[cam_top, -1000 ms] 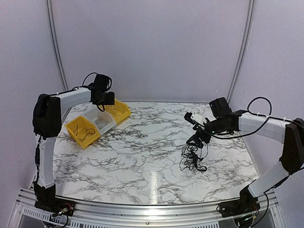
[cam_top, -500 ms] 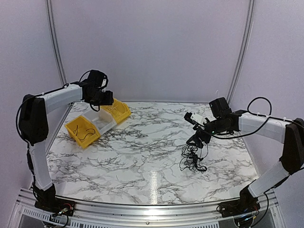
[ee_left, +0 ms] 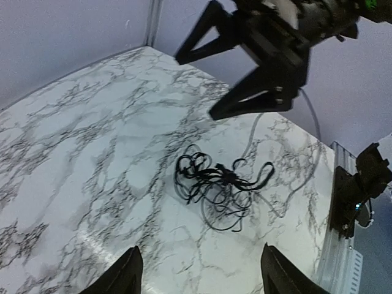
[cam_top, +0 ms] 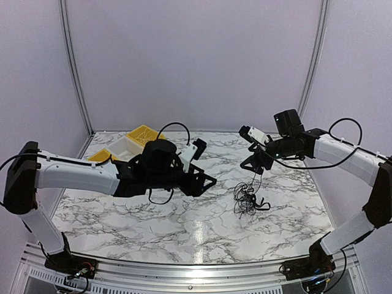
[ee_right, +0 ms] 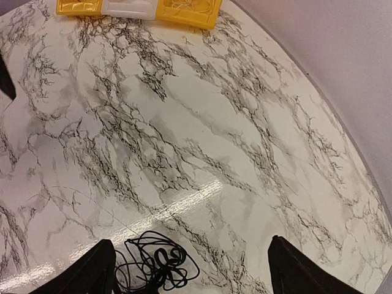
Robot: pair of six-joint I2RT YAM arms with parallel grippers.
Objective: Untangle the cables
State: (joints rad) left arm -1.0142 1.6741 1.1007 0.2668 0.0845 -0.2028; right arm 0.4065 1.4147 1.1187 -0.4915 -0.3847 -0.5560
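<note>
The cables (cam_top: 247,202) lie as a small black clump of thin curly wires on the marble table, right of centre. They also show in the left wrist view (ee_left: 220,187) and the right wrist view (ee_right: 156,263). My right gripper (cam_top: 254,165) hangs open just above the clump, which lies between the fingers near the left one. It also shows in the left wrist view (ee_left: 195,89) and its own view (ee_right: 191,242). Two thin strands rise from the clump toward it. My left gripper (cam_top: 207,165) is open and empty left of the clump, pointing at it (ee_left: 201,248).
Two yellow bins (cam_top: 144,135) (cam_top: 98,156) with a white bin (cam_top: 122,146) between them stand at the back left, also in the right wrist view (ee_right: 187,12). The table's metal rail (ee_left: 343,202) runs along the front edge.
My left arm has swung from above the bins to the table's middle, facing the clump. My right gripper has risen a little above the clump.
</note>
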